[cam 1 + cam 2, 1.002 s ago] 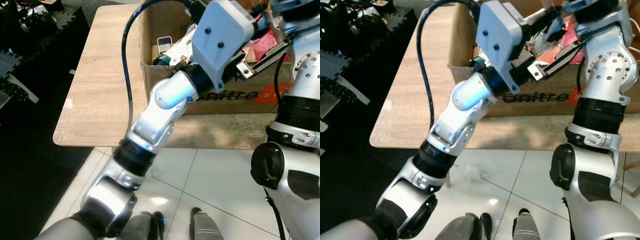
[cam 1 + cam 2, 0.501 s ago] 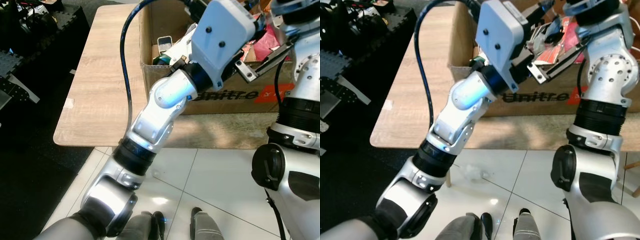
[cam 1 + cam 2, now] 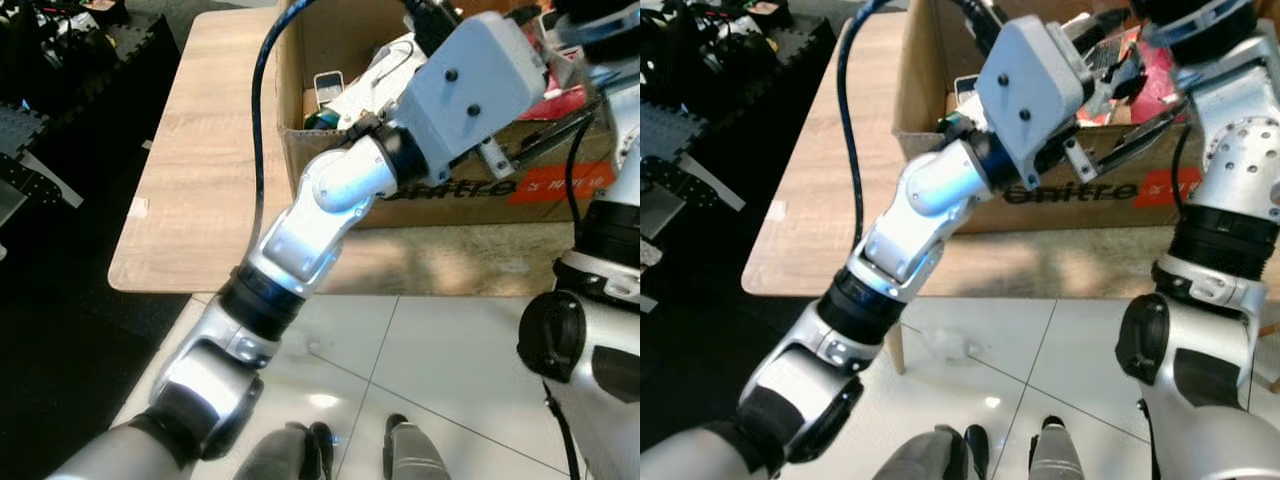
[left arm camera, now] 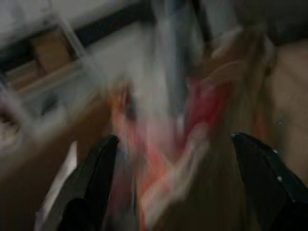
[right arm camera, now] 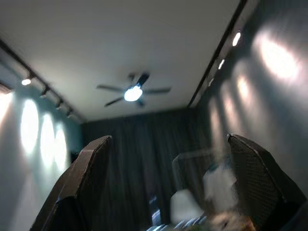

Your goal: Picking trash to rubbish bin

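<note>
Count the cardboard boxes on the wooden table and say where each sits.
1. A single cardboard box stands on the wooden table, toward its right side, holding mixed trash. The left arm crosses in front of it, so anything behind may be hidden.

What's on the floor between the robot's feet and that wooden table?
A small crumpled white scrap lies on the white tiles by the table leg, ahead of the feet, seen in the right eye view.

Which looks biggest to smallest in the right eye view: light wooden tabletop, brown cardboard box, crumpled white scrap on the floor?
1. Light wooden tabletop
2. Brown cardboard box, partly hidden by the arms
3. Crumpled white scrap on the floor tiles, clearly smallest
</note>
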Available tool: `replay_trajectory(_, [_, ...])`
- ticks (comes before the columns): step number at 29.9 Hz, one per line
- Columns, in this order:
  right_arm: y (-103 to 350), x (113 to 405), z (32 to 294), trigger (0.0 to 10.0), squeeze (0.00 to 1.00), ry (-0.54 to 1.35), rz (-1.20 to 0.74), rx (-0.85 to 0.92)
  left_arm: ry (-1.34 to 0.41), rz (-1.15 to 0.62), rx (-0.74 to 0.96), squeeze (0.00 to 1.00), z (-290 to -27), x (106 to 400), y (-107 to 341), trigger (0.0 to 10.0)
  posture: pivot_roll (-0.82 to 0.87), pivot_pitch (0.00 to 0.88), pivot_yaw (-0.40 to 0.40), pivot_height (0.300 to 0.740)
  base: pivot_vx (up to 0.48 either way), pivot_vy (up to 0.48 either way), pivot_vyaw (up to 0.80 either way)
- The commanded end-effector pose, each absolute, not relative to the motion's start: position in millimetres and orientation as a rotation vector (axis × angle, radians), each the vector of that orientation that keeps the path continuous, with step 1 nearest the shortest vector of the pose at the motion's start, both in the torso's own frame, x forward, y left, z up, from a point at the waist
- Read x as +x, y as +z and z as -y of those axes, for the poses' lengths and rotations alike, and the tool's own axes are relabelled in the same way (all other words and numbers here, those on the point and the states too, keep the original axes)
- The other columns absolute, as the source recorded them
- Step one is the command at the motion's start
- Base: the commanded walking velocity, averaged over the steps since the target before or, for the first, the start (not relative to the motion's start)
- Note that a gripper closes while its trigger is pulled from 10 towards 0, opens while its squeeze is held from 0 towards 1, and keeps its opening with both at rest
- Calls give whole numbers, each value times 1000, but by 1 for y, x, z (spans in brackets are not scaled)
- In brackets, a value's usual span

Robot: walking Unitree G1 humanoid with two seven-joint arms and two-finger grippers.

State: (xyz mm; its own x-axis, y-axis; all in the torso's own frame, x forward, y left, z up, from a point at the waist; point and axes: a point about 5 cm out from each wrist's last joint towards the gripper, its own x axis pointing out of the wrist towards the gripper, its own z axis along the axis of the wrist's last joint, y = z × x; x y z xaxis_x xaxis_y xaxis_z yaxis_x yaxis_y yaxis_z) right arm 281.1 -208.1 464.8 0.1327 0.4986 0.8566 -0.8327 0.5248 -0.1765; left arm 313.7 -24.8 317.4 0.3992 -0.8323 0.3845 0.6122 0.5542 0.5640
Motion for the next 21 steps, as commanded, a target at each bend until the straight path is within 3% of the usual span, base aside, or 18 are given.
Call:
replay_trajectory(1, [470,276,208,10000,0,984,1088,372,-924,620,384,0,19,322,306,10000,-117,277,172,740,0,0,0])
replay_trajectory(10, [476,276,220,10000,0,914,1129,415,-949,614,389,0,21,319,302,10000,-120,273,170,740,0,0,0])
replay_trajectory(21, [476,275,215,10000,0,965,1088,389,-947,618,344,0,23,318,304,10000,-125,269,168,740,0,0,0])
